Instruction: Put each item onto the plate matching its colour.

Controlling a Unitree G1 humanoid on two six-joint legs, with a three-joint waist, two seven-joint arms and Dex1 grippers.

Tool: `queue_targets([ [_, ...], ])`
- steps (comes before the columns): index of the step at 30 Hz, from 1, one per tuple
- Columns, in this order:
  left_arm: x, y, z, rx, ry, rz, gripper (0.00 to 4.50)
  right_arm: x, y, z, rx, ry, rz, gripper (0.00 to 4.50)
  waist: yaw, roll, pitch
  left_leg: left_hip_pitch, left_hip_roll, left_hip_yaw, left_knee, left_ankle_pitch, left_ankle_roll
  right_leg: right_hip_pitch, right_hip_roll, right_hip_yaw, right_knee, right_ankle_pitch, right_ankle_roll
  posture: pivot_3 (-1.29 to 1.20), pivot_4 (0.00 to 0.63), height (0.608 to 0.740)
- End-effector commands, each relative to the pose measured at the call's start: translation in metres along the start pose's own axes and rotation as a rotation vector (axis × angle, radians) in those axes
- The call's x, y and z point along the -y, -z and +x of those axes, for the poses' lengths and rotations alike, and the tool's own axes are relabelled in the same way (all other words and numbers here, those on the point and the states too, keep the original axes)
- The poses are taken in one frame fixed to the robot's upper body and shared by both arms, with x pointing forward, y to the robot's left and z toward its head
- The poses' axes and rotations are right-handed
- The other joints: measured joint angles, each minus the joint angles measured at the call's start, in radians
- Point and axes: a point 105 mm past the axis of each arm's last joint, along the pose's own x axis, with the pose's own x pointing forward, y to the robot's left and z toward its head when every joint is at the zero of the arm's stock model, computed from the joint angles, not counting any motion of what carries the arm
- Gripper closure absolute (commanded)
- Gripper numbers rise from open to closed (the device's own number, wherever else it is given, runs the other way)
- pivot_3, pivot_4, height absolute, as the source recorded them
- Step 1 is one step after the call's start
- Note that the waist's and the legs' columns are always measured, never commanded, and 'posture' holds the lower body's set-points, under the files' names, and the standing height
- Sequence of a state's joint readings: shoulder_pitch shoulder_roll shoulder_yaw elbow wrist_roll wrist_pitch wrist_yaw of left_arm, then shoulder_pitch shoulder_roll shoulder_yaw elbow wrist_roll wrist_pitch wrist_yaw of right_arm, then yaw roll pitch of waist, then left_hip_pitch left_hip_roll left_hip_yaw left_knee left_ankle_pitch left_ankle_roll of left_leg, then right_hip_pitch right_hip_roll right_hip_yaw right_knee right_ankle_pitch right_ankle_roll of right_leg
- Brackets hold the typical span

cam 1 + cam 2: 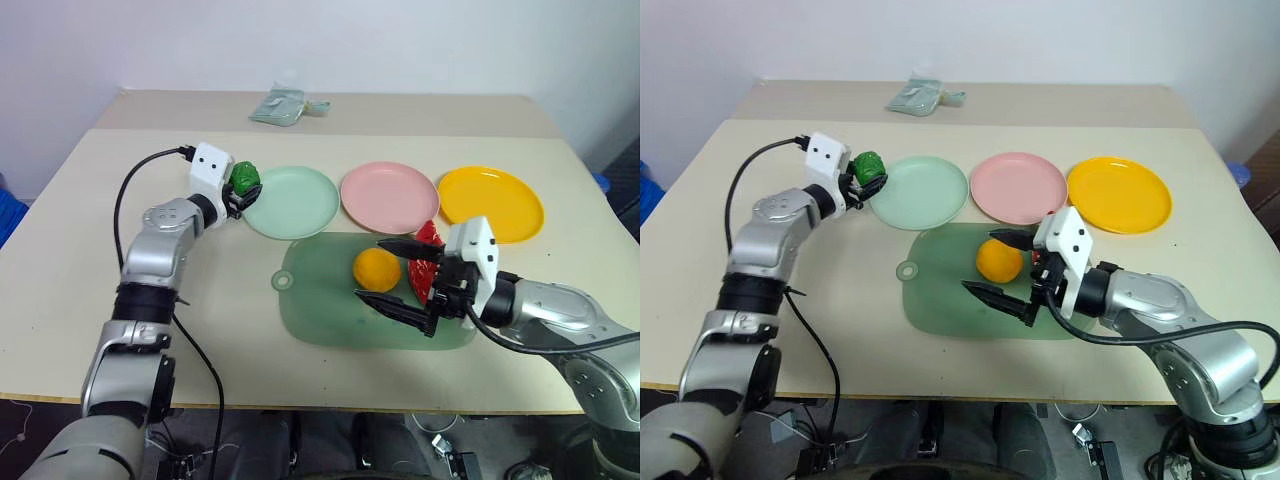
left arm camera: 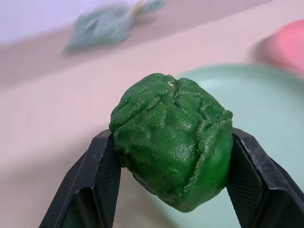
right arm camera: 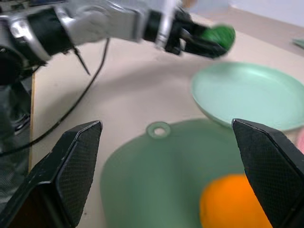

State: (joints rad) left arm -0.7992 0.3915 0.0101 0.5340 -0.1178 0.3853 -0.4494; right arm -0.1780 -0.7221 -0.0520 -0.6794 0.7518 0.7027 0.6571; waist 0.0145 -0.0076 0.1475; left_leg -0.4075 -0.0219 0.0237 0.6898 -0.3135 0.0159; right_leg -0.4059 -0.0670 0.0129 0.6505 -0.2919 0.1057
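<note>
Translucent green plastic is nearest us: the rounded cutting board (image 1: pixel 330 320) lies flat on the beige table (image 1: pixel 70 230), its long axis running left to right and its small loop handle (image 1: pixel 283 281) pointing to our left. Over its right part we see our right gripper (image 1: pixel 395 275) hovering with its two black fingers spread wide and nothing between them; it points across the board toward our left. The round orange fruit (image 1: pixel 376 268) sits on the board between those open fingers, with no clear long axis. Just behind the gripper, the red watermelon wedge (image 1: pixel 428 240) rests at the board's right far edge, partly hidden, so we cannot tell which way it points.

Beyond the board three round plates stand in a row: mint green plate (image 1: pixel 292 201) on the left, pink plate (image 1: pixel 389 196) in the middle, yellow plate (image 1: pixel 490 203) on the right. Our left gripper (image 1: pixel 243 185) is clamped on the bumpy dark green ball (image 2: pixel 173 137) at the mint plate's left rim.

Farthest away, a pale grey-green cloth bundle (image 1: pixel 285 106) lies near the table's back edge.
</note>
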Motion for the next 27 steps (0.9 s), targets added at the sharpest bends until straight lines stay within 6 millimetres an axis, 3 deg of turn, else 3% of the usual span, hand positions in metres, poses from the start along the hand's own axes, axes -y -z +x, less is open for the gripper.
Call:
queue_targets([
  [1, 0.011, -0.013, 0.014, 0.031, 0.025, 0.031, 1.02, 0.007, -0.004, 0.004, 0.009, 0.027, -0.047, 0.00, -0.001, 0.000, 0.000, -0.001, 0.000, 0.000, 0.001, 0.000, 0.000, -0.001, 0.000, 0.000, 0.000, 0.000, 0.000, 0.00, 0.150, 0.740],
  [3, 0.016, -0.014, 0.018, 0.032, 0.047, 0.026, 0.08, 0.011, 0.000, 0.006, -0.018, 0.043, -0.061, 0.00, -0.002, -0.001, 0.000, -0.002, 0.000, 0.000, 0.003, 0.000, 0.001, -0.001, 0.000, 0.000, 0.000, 0.000, 0.001, 0.00, 0.150, 0.740],
  [10, 0.028, -0.035, 0.013, 0.147, 0.152, 0.050, 0.03, 0.027, 0.011, 0.011, -0.085, 0.121, -0.059, 0.00, -0.003, -0.001, 0.000, -0.002, 0.001, 0.000, 0.003, 0.000, 0.000, -0.002, 0.000, 0.001, 0.001, 0.001, 0.001, 0.00, 0.150, 0.740],
  [14, 0.034, -0.050, -0.016, 0.275, 0.263, 0.141, 0.03, 0.036, 0.015, 0.016, -0.130, 0.179, -0.098, 0.00, -0.009, -0.001, 0.000, -0.002, 0.002, 0.000, 0.003, 0.000, 0.000, -0.002, -0.001, 0.002, 0.001, 0.001, 0.001, 0.00, 0.150, 0.740],
  [19, 0.088, -0.023, -0.075, 0.235, 0.677, 0.281, 0.03, 0.043, 0.030, 0.020, -0.209, 0.212, -0.067, 0.00, -0.018, 0.000, 0.000, -0.002, 0.002, 0.000, 0.002, 0.000, -0.001, -0.003, -0.003, 0.003, 0.001, 0.000, 0.001, 0.00, 0.150, 0.740],
  [27, 0.132, -0.006, -0.103, 0.196, 0.841, 0.285, 0.03, 0.047, 0.053, 0.018, -0.337, 0.224, -0.059, 0.00, -0.005, 0.000, 0.000, -0.002, 0.001, 0.000, 0.002, -0.001, 0.000, -0.002, -0.005, 0.002, 0.001, 0.000, 0.000, 0.00, 0.150, 0.740],
])
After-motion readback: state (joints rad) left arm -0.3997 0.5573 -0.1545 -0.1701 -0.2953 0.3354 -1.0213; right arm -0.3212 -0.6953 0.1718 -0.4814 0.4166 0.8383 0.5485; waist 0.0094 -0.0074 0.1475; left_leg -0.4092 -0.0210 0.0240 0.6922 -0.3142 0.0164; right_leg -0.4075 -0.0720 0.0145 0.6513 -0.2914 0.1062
